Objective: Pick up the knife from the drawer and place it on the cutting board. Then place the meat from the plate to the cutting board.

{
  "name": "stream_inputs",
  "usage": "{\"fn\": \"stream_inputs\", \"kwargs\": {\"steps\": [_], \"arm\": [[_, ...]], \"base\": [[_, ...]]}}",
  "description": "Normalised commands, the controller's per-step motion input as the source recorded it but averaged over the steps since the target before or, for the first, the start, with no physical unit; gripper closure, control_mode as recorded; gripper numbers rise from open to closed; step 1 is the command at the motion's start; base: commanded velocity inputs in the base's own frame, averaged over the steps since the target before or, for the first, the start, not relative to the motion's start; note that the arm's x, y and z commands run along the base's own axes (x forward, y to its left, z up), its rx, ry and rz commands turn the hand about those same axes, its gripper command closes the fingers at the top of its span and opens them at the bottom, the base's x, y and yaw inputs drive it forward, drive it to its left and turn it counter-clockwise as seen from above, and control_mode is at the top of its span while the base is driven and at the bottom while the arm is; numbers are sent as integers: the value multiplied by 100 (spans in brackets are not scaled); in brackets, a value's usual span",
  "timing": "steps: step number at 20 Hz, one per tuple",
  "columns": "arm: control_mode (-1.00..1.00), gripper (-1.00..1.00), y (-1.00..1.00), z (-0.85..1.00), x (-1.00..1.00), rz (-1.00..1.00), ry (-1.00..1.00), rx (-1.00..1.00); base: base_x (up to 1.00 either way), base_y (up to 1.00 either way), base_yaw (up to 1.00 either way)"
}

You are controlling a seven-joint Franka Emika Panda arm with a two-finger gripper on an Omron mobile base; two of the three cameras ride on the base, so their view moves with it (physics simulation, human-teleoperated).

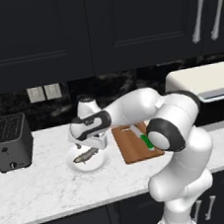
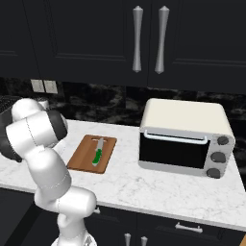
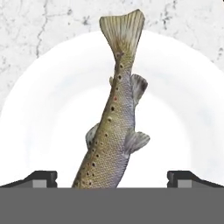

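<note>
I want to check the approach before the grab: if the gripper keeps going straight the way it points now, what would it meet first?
Most likely the meat: it lies between the open gripper fingertips, on the plate. How much gap remains above it is hard to judge.

Gripper (image 3: 112, 179) wide open, pointing down

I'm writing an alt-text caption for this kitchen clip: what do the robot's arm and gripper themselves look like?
The arm is made of glossy white, rounded segments joined by dark grey-black joint bands and caps. Its gripper is a white block at the wrist. The fingertips are small, dark and squared, seen from the hand view. No cables or markings are visible.
</note>
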Motion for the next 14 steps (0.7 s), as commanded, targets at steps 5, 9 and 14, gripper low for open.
{"fn": "stream_inputs", "kwargs": {"steps": [5,9,14], "arm": [[-100,-100,0,-16,18,-10,4,0],[-100,-100,0,-15,3,-6,10,0],[-100,-100,0,-22,0,-3,9,0]], "base": [[0,0,0],[0,0,0],[0,0,0]]}}
